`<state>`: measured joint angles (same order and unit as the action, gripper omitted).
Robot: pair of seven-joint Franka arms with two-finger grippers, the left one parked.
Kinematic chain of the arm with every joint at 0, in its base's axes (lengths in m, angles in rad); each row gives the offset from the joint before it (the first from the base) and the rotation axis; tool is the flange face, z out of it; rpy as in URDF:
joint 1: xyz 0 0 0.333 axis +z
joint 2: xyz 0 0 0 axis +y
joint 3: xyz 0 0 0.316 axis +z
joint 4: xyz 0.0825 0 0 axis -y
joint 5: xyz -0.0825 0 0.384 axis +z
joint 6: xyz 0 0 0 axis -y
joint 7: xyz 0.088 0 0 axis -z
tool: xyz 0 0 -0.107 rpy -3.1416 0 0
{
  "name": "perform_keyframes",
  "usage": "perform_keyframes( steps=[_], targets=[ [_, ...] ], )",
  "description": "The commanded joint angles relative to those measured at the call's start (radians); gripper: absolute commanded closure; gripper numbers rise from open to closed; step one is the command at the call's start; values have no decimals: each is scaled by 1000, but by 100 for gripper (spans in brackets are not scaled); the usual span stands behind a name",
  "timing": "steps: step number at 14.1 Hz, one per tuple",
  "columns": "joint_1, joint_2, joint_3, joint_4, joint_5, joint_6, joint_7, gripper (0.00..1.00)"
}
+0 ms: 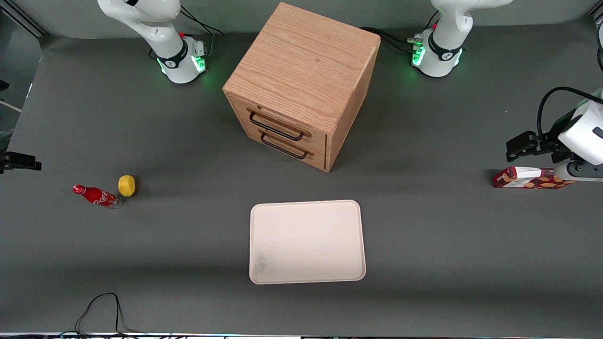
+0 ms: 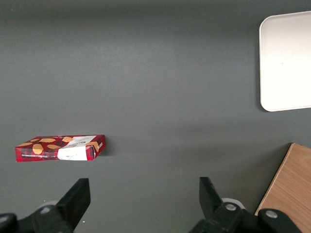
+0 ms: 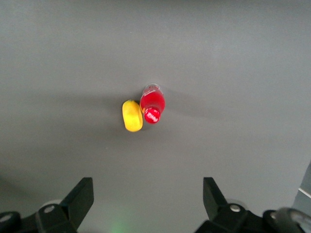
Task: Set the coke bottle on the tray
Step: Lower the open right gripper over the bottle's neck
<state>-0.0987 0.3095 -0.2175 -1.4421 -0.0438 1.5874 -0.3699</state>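
Nothing is in hand yet: this is the approach step. The wooden drawer cabinet point(image 1: 301, 84) sits mid-worktop, with the tray point(image 1: 307, 241) bare in front of it, well apart from the fingers. The gripper point(image 3: 148, 204) hovers high above the working arm's end of the worktop, its fingers point(image 3: 80, 199) spread wide and empty. Below the gap lies the coke bottle point(image 3: 152, 104) (on its side), with a lemon point(image 3: 132, 115) touching it or nearly so. Next, I judge, comes a descent centred on the bottle, keeping clear of the lemon.
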Motion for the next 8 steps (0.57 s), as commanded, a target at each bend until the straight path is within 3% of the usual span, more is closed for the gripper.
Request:
perform_keyframes(
  steps=[1, 8],
  targets=[
    [-15, 16, -2, -84, 25, 118, -37, 0],
    [-9, 10, 0, -329, 50, 403, -43, 0]
  ],
)
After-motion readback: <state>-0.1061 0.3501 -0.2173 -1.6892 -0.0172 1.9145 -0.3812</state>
